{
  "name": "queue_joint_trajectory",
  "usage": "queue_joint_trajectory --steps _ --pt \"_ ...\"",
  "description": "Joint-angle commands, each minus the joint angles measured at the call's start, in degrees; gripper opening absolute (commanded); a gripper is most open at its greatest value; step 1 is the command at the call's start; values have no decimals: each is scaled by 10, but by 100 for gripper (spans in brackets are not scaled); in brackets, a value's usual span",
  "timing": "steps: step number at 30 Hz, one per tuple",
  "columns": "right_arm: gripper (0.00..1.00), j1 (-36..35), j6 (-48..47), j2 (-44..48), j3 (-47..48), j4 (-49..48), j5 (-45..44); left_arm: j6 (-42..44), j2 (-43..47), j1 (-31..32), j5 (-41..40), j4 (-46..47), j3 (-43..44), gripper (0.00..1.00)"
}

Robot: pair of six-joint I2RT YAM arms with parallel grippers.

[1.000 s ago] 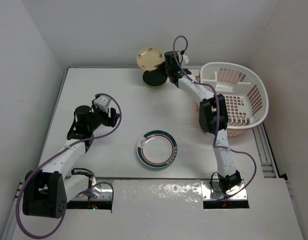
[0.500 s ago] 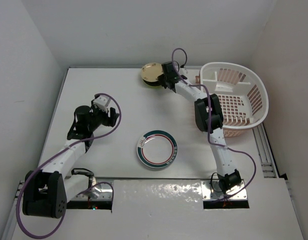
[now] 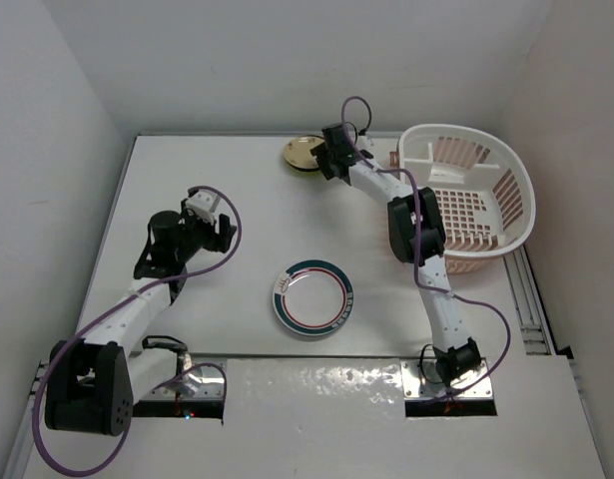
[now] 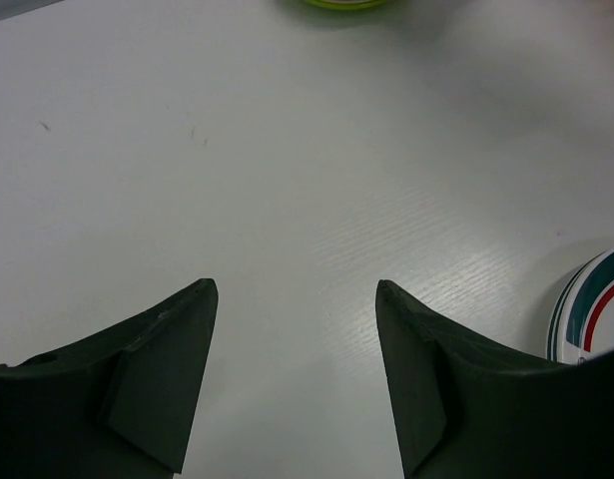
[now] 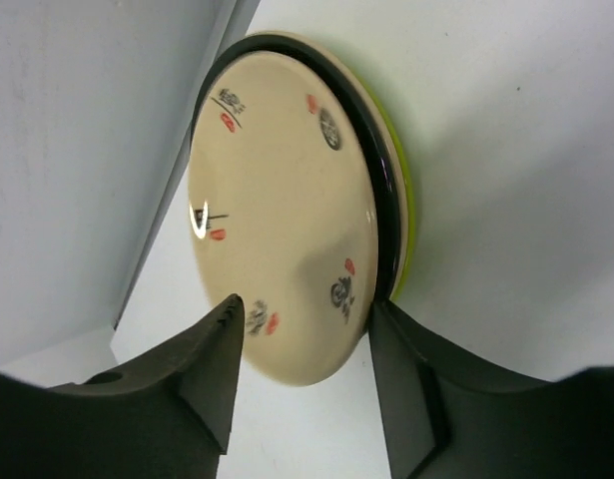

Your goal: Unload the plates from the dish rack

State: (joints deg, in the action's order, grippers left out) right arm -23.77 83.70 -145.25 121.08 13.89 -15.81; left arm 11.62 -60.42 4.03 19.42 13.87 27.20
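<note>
From above, my left gripper [image 3: 225,228] hangs over the table [image 3: 237,309] at about 9 o'clock, well apart from every plate. My right arm reaches out to 12 o'clock, where my right gripper [image 3: 319,160] meets the near-right rim of the cream plate [image 3: 304,153], which lies close to the back wall. The rack [image 3: 456,129] sits at 2 o'clock, just beside my right arm's elbow. The striped plate [image 3: 313,297] lies flat at 6 o'clock, near the table's front edge and between my two arms. Through my left wrist camera, my left fingers [image 4: 167,369] stand wide apart with only bare table between them. A sliver of the lime plate [image 4: 341,3] shows at 12 o'clock and the striped plate's rim cuts in at 4 o'clock. Through my right wrist camera, the cream plate, dotted with small red and black marks, rests on a black plate above the lime plate, whose green edge peeks out at 3 o'clock. My right fingers [image 5: 212,369] are spread broadly, and the cream plate's near rim is between them. One fingertip lies over its face and the other by its edge, at the black plate beneath. They are opening to let go of it.
</note>
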Motion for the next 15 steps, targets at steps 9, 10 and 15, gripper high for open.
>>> queue_joint_trajectory --steps 9,10,15 --pt "69 -2 -100 31 36 39 32 8 -6 0 -7 23 0 63" --pt "74 -2 -99 31 34 46 39 9 -7 -1 -7 23 0 63" --pt "99 -7 -135 44 47 71 67 13 -7 -1 -10 20 3 63"
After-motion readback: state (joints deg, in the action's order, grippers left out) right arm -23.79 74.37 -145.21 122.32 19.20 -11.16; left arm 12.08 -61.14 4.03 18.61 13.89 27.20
